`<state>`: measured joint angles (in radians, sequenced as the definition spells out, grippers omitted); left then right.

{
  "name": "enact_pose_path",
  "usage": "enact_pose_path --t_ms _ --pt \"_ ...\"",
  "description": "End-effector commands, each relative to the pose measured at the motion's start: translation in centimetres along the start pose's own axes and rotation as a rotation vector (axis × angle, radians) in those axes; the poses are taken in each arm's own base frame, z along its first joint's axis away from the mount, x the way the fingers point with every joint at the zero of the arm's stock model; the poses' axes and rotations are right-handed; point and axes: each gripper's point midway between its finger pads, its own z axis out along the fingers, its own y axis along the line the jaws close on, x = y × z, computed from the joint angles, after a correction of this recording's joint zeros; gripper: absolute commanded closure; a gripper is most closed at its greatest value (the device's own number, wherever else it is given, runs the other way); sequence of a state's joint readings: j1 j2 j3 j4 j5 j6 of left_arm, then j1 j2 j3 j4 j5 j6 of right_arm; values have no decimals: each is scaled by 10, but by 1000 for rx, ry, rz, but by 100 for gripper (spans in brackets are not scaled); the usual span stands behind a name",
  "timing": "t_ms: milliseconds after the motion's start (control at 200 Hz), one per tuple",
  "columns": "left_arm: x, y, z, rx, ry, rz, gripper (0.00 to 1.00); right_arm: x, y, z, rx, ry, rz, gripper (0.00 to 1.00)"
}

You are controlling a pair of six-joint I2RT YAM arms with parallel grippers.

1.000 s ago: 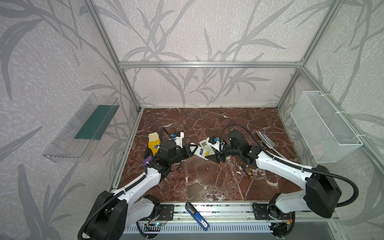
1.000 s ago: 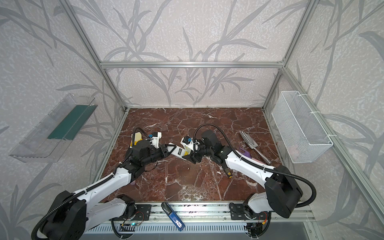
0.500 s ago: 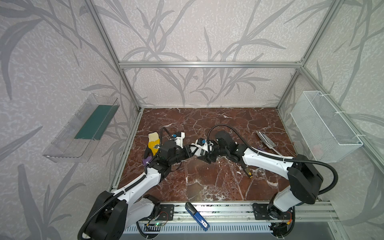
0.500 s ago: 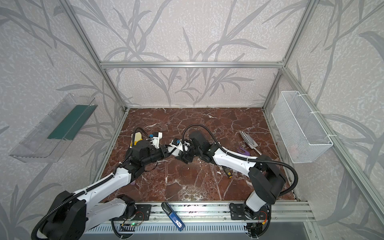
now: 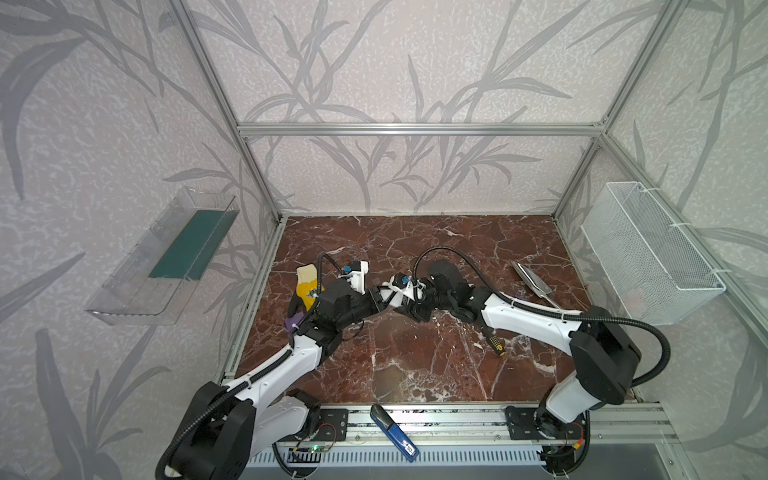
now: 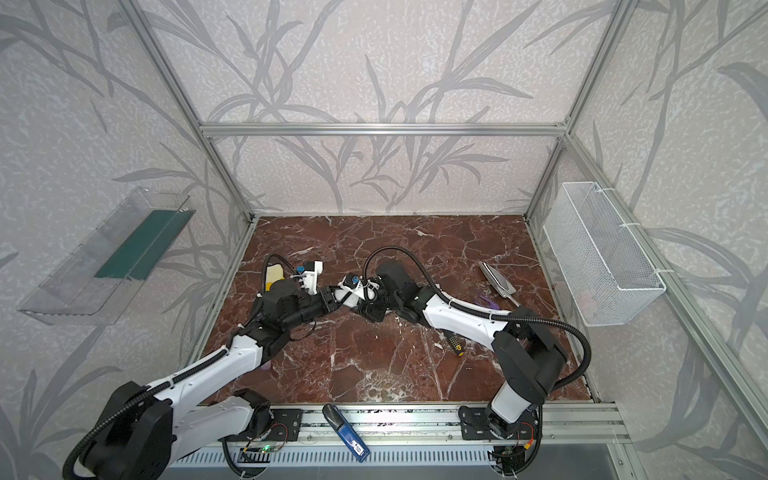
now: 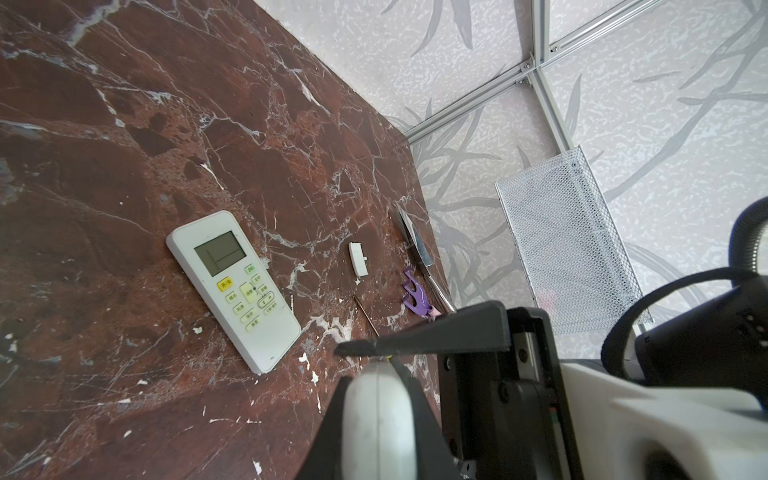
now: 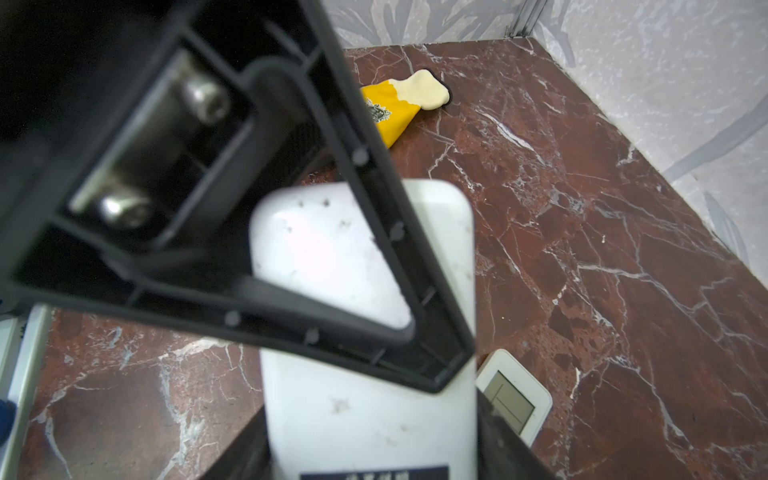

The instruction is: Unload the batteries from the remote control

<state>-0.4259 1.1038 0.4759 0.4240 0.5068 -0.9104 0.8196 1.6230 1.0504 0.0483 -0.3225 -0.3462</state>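
A white remote control [image 5: 395,296] hangs above the marble floor between my two grippers, which meet at mid-table. My left gripper [image 5: 379,302] is shut on the remote's front and back faces, seen end-on as a rounded white body [image 7: 380,415]. My right gripper [image 5: 411,302] has its jaws against both long sides of the remote's plain back [image 8: 365,407], with a left finger [image 8: 374,208] crossing in front. A second white remote control [image 7: 232,286] lies face up on the floor under them. The batteries are hidden.
A small white cover piece [image 7: 358,259], a purple clip [image 7: 415,295] and a metal tool [image 5: 532,280] lie right of centre. A screwdriver [image 5: 496,343] lies by the right forearm. A yellow glove [image 5: 307,282] lies at the left. A wire basket [image 5: 648,257] hangs on the right wall.
The right arm has swung left to the remote that the left gripper holds, and its jaws have narrowed onto it. The left arm has stayed put.
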Motion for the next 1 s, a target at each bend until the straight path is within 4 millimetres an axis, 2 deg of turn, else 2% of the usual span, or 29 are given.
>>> enact_pose_path --t_ms 0,80,220,300,360,400,510,605,785,995 --pt "-7 -10 -1 38 -24 9 100 -10 -1 -2 11 -23 -16 43" --pt "-7 -7 -1 27 -25 8 100 -8 -1 -4 16 -20 -32 46" --pt "-6 -3 -1 6 -28 9 86 -2 -2 -7 30 -1 -63 62" --pt "-7 -1 -1 -4 -31 10 80 2 -2 -8 35 12 -74 65" --pt "-6 1 -1 -11 -30 8 68 6 -2 -10 42 23 -78 66" --pt "-6 2 -1 -16 -30 8 57 8 -3 -10 51 30 -79 66" --pt "-7 5 -3 -40 -33 5 17 18 -2 -13 54 64 -101 67" --pt "-9 14 -7 -100 -38 2 1 34 2 -15 37 116 -114 67" --pt "-20 36 -22 -252 -68 12 1 67 17 -18 -23 215 -101 66" --pt "-27 55 -39 -364 -124 9 2 103 31 -17 -82 347 1 63"
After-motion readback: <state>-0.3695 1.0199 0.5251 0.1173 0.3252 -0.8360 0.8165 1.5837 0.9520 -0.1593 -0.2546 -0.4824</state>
